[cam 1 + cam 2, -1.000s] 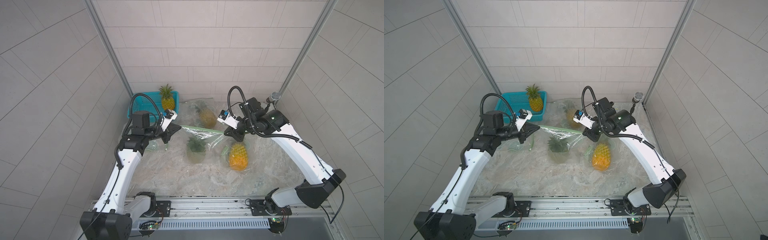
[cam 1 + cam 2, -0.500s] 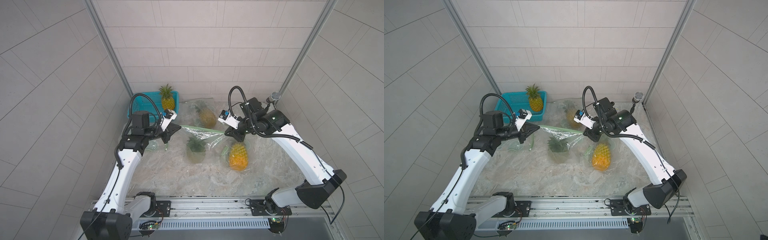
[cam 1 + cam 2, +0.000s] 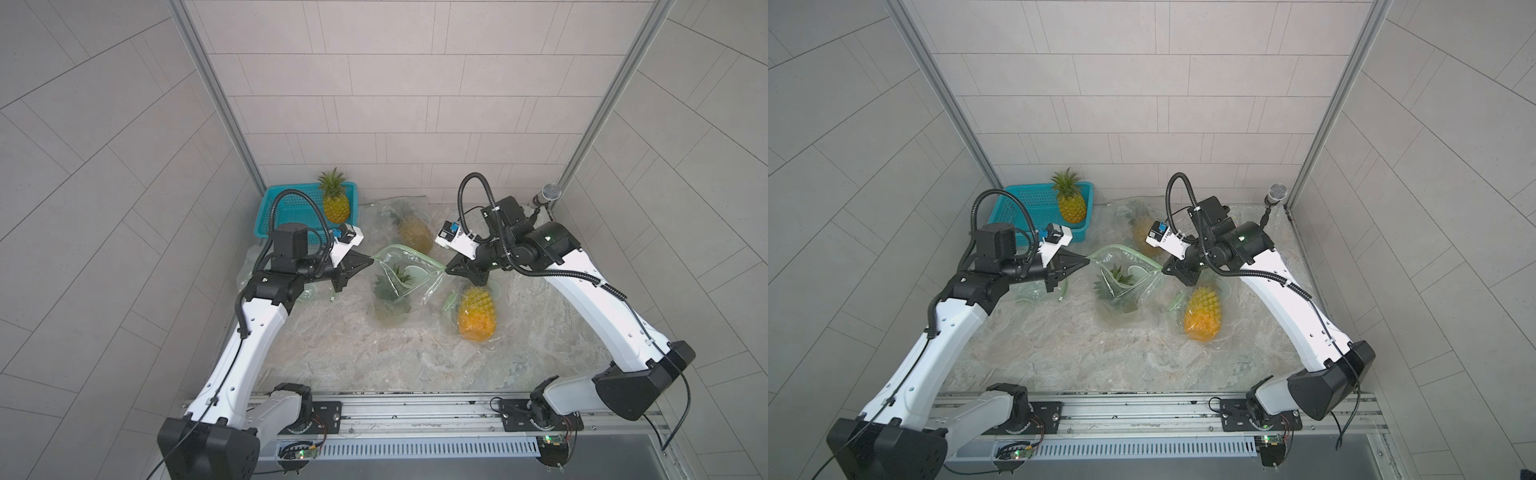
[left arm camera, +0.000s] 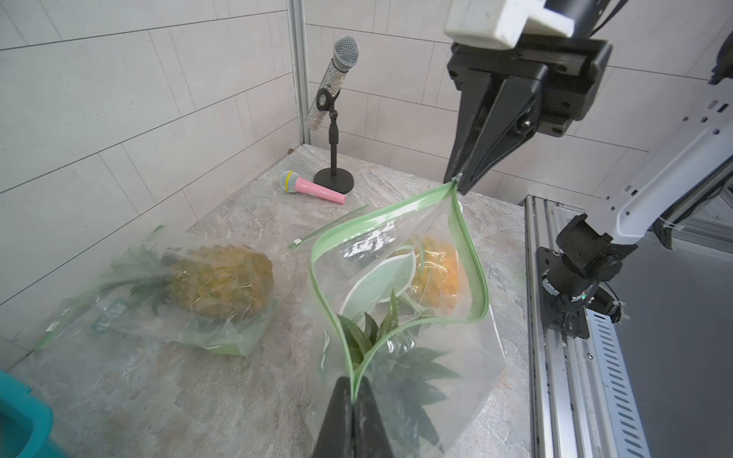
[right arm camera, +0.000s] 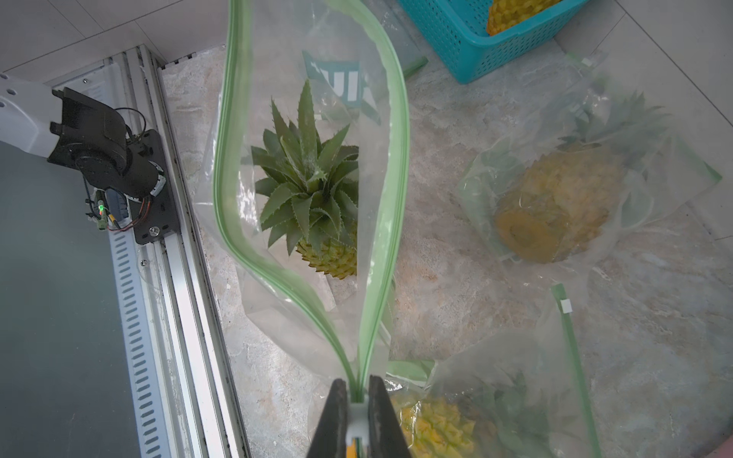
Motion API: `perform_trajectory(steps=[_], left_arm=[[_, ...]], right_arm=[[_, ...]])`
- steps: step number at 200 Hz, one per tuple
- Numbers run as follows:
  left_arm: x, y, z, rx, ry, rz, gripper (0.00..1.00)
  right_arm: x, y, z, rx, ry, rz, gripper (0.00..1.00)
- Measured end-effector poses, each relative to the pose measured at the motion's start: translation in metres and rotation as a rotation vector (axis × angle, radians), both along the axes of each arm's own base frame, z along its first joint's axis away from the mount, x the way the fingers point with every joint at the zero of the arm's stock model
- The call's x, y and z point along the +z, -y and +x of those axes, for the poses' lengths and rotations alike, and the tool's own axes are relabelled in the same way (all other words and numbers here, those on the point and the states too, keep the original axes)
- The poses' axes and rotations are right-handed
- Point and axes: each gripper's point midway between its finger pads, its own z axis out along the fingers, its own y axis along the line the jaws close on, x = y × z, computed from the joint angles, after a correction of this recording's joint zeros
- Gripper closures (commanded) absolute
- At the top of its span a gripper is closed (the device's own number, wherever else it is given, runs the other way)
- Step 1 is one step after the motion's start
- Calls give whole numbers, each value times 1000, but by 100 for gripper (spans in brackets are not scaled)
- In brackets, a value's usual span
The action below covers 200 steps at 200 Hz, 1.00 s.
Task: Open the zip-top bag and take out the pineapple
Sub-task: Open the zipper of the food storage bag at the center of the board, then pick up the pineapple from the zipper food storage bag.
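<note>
A clear zip-top bag (image 3: 409, 270) with a green zip rim hangs between my two grippers, its mouth bowed open. The pineapple (image 5: 313, 190) stands inside it, leaves up toward the opening, also visible in both top views (image 3: 390, 299) (image 3: 1115, 291). My left gripper (image 4: 352, 390) is shut on one end of the rim. The right gripper (image 5: 357, 390) is shut on the opposite end, with the white zip slider between its fingers. In both top views the left gripper (image 3: 371, 262) (image 3: 1088, 261) and the right gripper (image 3: 448, 268) (image 3: 1165, 268) face each other across the bag.
A teal basket (image 3: 291, 208) at the back left holds a bare pineapple (image 3: 336, 203). Two more bagged pineapples lie behind (image 3: 411, 232) and to the right (image 3: 477, 313) of the held bag. A microphone on a stand (image 3: 550, 193) and a pink toy microphone (image 4: 313, 188) sit at the back right.
The bag's green rim, earlier stretched as a narrow strip between the grippers, now bows open into a wide mouth. Both arms have barely moved.
</note>
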Motion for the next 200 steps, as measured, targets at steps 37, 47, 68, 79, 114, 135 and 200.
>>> perform_trajectory(steps=[37,47,68,79,114,135,200], left_arm=[[-1,8,-6,-33,4,4,100],[-1,9,-6,-35,6,5,100],[-2,8,-6,-35,11,12,100],[-3,8,-6,-35,12,18,100],[-7,7,-7,-35,12,33,100],[-8,7,-7,-37,13,37,100],[-9,7,-8,-40,14,41,100]], right_arm=[[4,-5,1,4,10,20,86],[5,-7,1,3,9,25,81],[7,-11,0,6,16,32,72],[8,-13,1,10,32,29,70],[22,-22,1,17,91,29,65],[34,-32,1,37,130,39,65],[21,-76,3,123,112,30,70]])
